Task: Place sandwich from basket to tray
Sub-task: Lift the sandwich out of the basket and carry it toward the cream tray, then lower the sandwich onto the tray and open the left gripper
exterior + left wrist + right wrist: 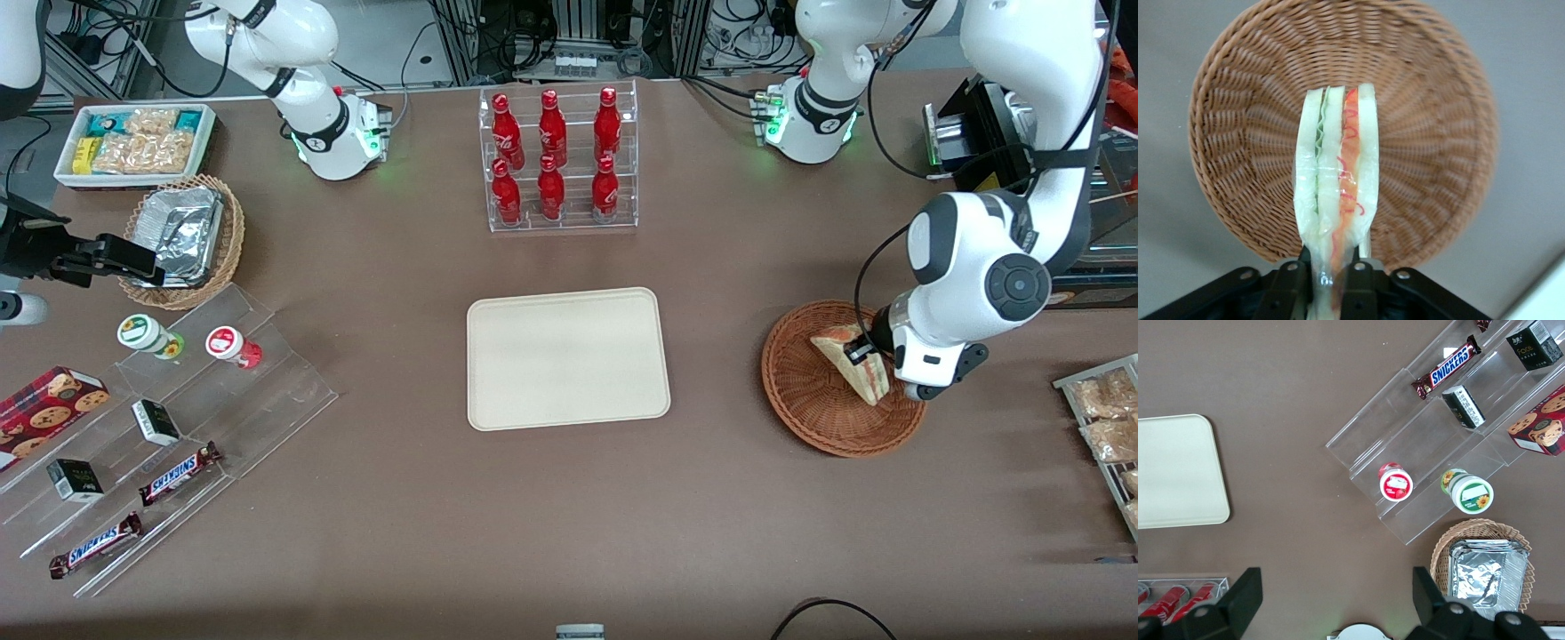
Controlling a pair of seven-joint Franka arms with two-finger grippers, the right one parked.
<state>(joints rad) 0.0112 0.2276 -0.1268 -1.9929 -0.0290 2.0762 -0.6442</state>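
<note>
**Sandwich gripped over the basket, tray waiting**

The sandwich (1337,180) is in the hand (1331,270), pinched at its narrow end between the two fingers (1290,283), and from the wrist camera it looks to be raised a little above the basket's weave rather than lying on it, though I can't be sure how much air is under it. So the pick looks done; the carry and the set-down are both left.

A look at it: a triangular wedge in clear wrap, pale bread slices standing on edge, a green layer and a pink-and-red layer sandwiched between them. The wrap bunches where the fingers squeeze, so it seems soft and likely to deform under a tight grip.

Directly beneath the hand is the basket (813,404), round, reddish-brown wicker, with nothing else in it. Well apart from the hand, toward the parked arm's end of the counter (711,516), lies the tray (566,357), flat, cream, nothing on it.
</note>
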